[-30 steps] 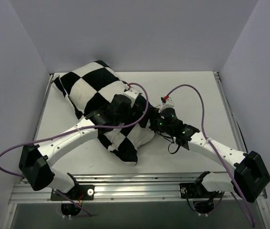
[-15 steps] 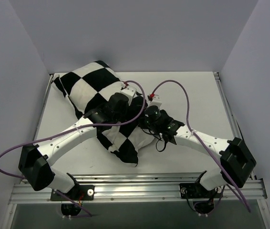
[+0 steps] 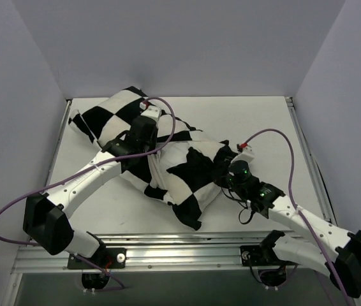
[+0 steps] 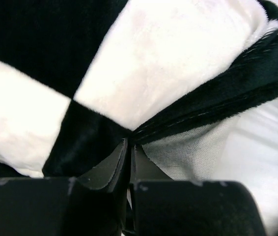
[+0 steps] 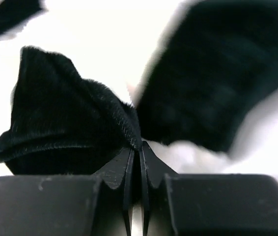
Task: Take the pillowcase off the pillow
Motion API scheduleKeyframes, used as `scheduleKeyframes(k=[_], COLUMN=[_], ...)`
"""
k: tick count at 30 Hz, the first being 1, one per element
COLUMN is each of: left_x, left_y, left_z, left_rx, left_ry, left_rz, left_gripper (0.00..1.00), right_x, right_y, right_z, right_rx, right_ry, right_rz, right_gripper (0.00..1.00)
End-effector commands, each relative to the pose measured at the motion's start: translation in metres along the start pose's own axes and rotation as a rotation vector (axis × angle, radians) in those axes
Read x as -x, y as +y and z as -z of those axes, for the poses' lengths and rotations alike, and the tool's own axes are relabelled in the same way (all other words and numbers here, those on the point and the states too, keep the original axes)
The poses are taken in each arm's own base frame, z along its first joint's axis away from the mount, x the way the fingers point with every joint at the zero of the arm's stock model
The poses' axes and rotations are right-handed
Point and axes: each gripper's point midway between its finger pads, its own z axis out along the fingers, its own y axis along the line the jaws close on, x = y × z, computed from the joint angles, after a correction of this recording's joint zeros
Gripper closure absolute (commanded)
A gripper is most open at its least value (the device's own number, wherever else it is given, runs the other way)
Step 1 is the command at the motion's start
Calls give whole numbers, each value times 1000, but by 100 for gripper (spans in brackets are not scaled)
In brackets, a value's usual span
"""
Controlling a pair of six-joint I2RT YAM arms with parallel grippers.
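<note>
The black-and-white checkered pillowcase [image 3: 190, 172] lies rumpled across the table from the far left corner toward the near middle. My left gripper [image 3: 154, 152] is shut on its black hem [image 4: 212, 105], with the jaws pressed together at the seam [image 4: 129, 143]. Under that lifted hem shows the mesh inner side, and beside it the plain white pillow [image 4: 262, 162]. My right gripper [image 3: 222, 171] is shut on a black fold of the pillowcase [image 5: 75, 128] at its right edge, where the jaws meet [image 5: 139, 145]. Most of the pillow is hidden inside the cover.
The white table [image 3: 263, 127] is boxed in by grey walls at the back and both sides. An aluminium rail [image 3: 187, 245] runs along the near edge by the arm bases. Purple cables [image 3: 276, 137] loop above both arms.
Both grippers have shut on the pillowcase. The left one moved back and left, the right one moved right and nearer. The checkered fabric is now drawn out wider between them.
</note>
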Motion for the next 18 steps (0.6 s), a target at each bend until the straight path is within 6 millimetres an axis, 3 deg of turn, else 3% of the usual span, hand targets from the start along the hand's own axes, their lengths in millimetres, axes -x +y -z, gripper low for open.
scheduleKeyframes(k=[1, 4, 7, 8, 10, 11, 12, 13, 14, 15, 17, 18], left_x=[-5, -19, -30, -33, -40, -43, -42, -47, -49, -50, -52, -53], left_y=[39, 38, 30, 27, 21, 19, 17, 15, 12, 9, 2, 0], left_z=[-3, -9, -12, -11, -9, -8, -7, -8, -7, -7, -6, -7], left_rx=[125, 124, 88, 75, 43, 35, 26, 19, 10, 4, -10, -12], left_ry=[21, 69, 96, 101, 110, 112, 104, 115, 117, 119, 120, 121], left_rz=[80, 105, 133, 139, 158, 162, 171, 180, 180, 179, 174, 173], left_gripper=[98, 98, 98, 98, 98, 98, 98, 98, 98, 98, 98, 98], right_x=[-47, -71, -76, -59, -37, -7, 9, 20, 48, 60, 70, 86], right_y=[-91, -111, -117, -103, -91, -67, -58, -52, -28, -19, -3, 16], right_z=[27, 29, 29, 29, 34, 37, 40, 42, 47, 48, 39, 40], right_rx=[-248, -270, -294, -274, -274, -225, -215, -223, -181, -173, -170, -141], right_ry=[115, 165, 202, 174, 138, 82, 50, 41, -11, -30, -24, -52], right_rz=[-20, -93, -74, -60, -17, 16, 37, 58, 76, 91, 126, 139], right_gripper=[100, 100, 100, 100, 88, 80, 63, 56, 49, 36, 26, 19])
